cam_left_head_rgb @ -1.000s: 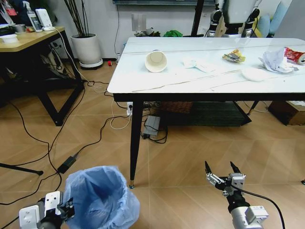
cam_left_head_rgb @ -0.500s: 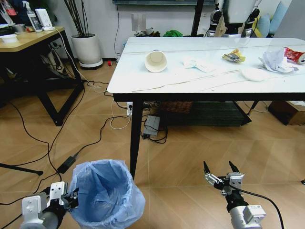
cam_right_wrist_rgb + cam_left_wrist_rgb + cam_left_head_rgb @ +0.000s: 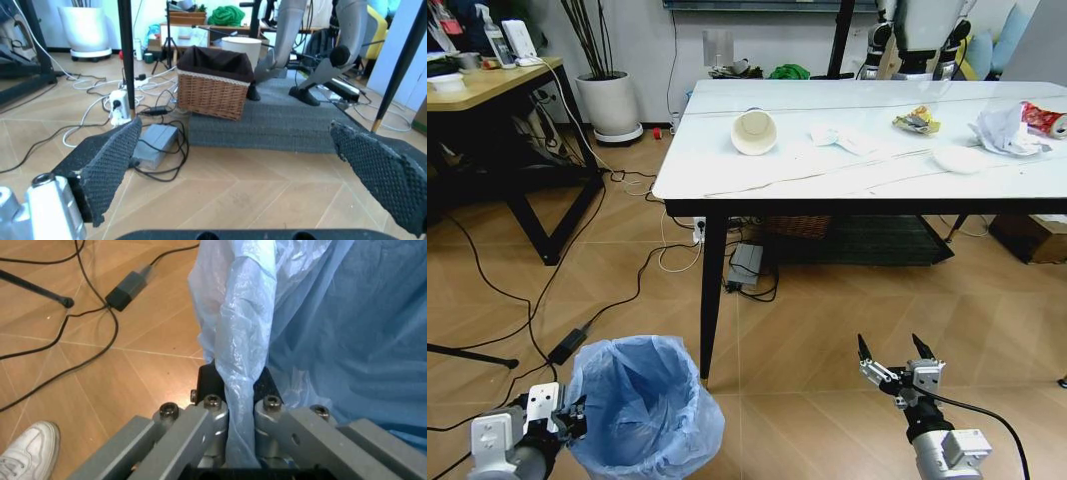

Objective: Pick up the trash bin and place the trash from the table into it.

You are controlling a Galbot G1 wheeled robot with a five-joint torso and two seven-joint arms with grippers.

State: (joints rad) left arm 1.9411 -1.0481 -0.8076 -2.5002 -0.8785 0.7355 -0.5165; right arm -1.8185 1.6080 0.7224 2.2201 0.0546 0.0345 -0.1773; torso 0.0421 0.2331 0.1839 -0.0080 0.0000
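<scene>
Two pincers sit low in my head view: my left pincer (image 3: 567,418) at about 7 o'clock is clamped on the rim of the trash bin (image 3: 642,405), its fingers (image 3: 207,425) pinching the light-blue bag, while my right pincer (image 3: 895,358) hangs spread wide with nothing in it at about 5 o'clock above the floor. Up at 12 to 2 o'clock, the counter (image 3: 727,170) carries the trash: a tipped paper cup (image 3: 754,131), tissues (image 3: 1005,128), a yellow wrapper (image 3: 917,119) and a white lid (image 3: 957,156).
</scene>
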